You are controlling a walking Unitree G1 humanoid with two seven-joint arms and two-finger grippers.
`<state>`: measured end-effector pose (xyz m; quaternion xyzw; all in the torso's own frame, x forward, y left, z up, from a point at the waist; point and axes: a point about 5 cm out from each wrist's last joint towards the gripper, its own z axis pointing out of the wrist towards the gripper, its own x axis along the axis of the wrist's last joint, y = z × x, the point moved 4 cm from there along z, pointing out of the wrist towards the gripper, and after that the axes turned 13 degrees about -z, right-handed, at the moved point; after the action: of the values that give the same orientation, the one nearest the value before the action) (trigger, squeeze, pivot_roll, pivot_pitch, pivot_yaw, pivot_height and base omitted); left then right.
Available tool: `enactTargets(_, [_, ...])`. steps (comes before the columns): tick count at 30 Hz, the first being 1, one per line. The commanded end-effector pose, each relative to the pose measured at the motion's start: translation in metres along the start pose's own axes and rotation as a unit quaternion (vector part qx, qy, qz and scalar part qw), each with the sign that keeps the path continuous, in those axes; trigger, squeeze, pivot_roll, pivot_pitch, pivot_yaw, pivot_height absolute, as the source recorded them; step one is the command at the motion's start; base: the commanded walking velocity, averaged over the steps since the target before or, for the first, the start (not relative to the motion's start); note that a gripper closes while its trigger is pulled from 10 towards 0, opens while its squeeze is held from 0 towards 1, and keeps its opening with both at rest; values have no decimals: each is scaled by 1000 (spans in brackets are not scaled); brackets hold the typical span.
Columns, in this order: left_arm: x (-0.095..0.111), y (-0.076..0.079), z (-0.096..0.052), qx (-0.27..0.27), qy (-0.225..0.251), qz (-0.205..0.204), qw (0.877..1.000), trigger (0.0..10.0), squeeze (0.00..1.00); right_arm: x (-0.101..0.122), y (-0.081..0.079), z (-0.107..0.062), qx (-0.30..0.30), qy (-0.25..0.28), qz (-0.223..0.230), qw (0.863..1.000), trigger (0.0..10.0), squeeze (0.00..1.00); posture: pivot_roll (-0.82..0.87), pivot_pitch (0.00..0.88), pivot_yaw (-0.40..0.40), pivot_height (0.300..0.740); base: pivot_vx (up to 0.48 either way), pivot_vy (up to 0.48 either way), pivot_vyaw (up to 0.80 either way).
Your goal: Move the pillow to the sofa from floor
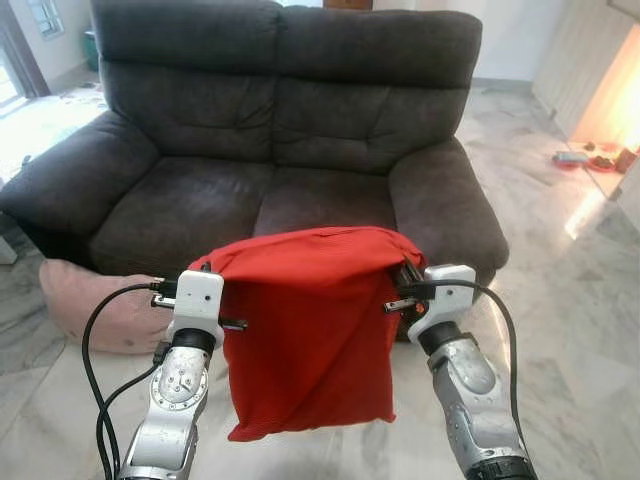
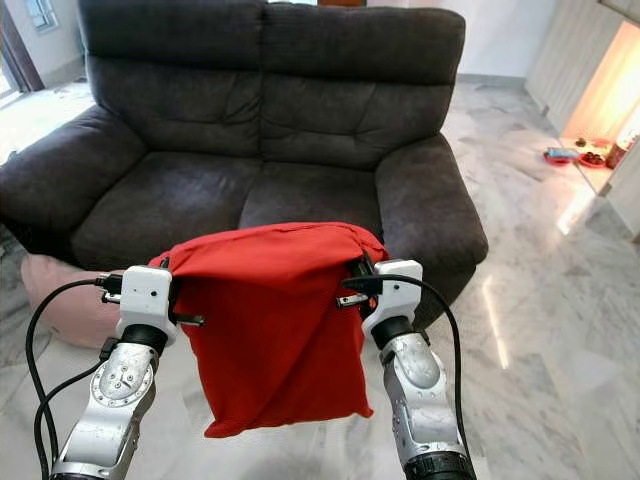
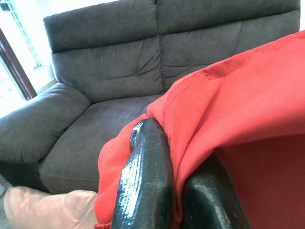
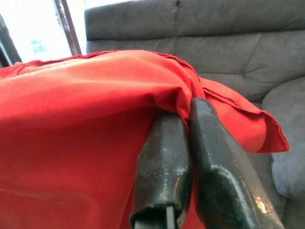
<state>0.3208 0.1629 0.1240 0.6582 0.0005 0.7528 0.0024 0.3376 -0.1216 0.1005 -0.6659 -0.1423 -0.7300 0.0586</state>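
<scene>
A red pillow (image 1: 305, 330) hangs in the air between my two arms, in front of the dark grey sofa (image 1: 290, 120). My left gripper (image 1: 215, 275) is shut on the pillow's upper left corner, where red fabric is pinched between its black fingers (image 3: 143, 181). My right gripper (image 1: 405, 275) is shut on the upper right corner, its fingers (image 4: 164, 167) clamped on a fold of the red pillow (image 4: 76, 119). The pillow sags below the grippers, clear of the floor. The sofa's seat cushions (image 2: 250, 205) lie just beyond the pillow.
A pink pillow (image 1: 95, 300) lies on the marble floor (image 1: 570, 330) by the sofa's left front corner. Small red and blue items (image 1: 585, 158) sit on the floor at the far right near a bright wall.
</scene>
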Motion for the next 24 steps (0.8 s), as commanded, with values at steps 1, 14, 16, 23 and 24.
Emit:
enactTargets(1, [23,-1,5,2,50,-6,999,10000,0,22,6,7,-10,44,-3,999,10000,0,94,3,-33,740,270,0,0])
enactTargets(14, [23,1,5,-2,49,-7,999,10000,0,23,5,7,-8,44,-5,999,10000,0,91,14,-35,740,272,0,0])
enactTargets(16, [23,2,5,-1,49,-7,999,10000,0,22,5,7,-8,43,-5,999,10000,0,92,16,-37,740,274,0,0])
enactTargets(23, [24,2,6,0,50,-8,999,10000,0,23,4,9,-6,43,-2,999,10000,0,91,18,-40,740,276,0,-261])
enactTargets(24, [24,2,6,0,51,-8,999,10000,0,24,4,9,-5,44,-2,999,10000,0,91,20,-40,740,274,0,-481])
